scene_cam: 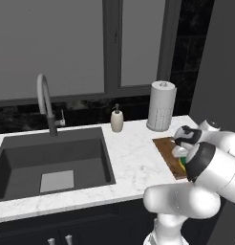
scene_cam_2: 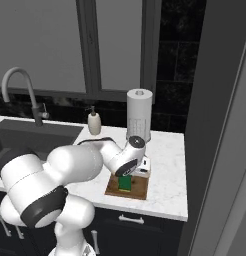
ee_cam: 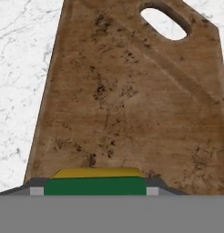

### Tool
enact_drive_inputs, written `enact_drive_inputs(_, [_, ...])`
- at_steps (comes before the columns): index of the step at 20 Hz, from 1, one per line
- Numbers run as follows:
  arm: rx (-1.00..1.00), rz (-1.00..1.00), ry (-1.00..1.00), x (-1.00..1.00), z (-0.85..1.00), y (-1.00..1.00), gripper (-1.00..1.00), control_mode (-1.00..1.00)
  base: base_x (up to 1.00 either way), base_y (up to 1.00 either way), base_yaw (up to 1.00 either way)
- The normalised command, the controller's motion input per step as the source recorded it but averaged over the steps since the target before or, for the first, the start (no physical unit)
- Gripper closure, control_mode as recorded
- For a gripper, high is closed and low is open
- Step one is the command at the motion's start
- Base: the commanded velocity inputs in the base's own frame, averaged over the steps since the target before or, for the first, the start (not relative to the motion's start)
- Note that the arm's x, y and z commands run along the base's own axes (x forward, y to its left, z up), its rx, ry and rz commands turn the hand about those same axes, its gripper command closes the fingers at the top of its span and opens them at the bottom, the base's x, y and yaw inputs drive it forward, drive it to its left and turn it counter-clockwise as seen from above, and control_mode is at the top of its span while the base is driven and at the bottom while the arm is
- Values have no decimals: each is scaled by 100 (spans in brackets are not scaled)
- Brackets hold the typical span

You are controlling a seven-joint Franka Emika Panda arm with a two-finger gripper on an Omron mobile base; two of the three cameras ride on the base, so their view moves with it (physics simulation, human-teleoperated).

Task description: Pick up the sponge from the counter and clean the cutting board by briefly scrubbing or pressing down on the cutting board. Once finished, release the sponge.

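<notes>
Sponge [ee_cam: 94, 184] sits right at six o'clock in our hand view, green face toward us with the yellow layer showing above it, and a grey finger pad [ee_cam: 36, 191] on either side of it. So our gripper [ee_cam: 94, 190] is closed to sponge width and has the sponge clamped between its fingers. From the right base view we see the same thing from outside: the sponge [scene_cam_2: 125, 183] hangs under the wrist, low over the cutting board [scene_cam_2: 140, 189]. Whether it is actually pressing on the wood or sitting a hair above it, we cannot tell from here.

Moving outward, the cutting board [ee_cam: 127, 100] spreads away toward twelve o'clock in the hand view, mottled and scratched, with its handle slot at one o'clock. The counter [ee_cam: 22, 68] shows white at nine and ten o'clock. In the left base view the board [scene_cam: 165, 146] lies at three o'clock on the counter [scene_cam: 133, 162], with the paper towel roll [scene_cam: 161, 105] and soap bottle [scene_cam: 117, 119] standing behind it and the sink [scene_cam: 52, 158] off at nine.

Now the risks, as we judge them. The board lies loose near the counter's front edge, so a hard sideways scrub could drag it. Push down too hard and the soft sponge may squirm out of the pads. Let go before any real contact and the scrub would not count.
</notes>
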Motion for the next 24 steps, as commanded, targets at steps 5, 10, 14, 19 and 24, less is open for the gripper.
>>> enact_drive_inputs(5, [-7,0,0,-3,-5,-34,100,-100,0,0,0])
enact_drive_inputs(10, [-2,0,-2,0,-5,-55,100,-100,0,0,0])
enact_drive_inputs(14, [0,0,-5,0,0,-63,100,-100,0,0,0])
enact_drive_inputs(19, [0,0,-2,36,0,-30,100,-100,0,0,0])
enact_drive_inputs(24, [2,0,-2,86,1,0,100,-100,0,0,0])
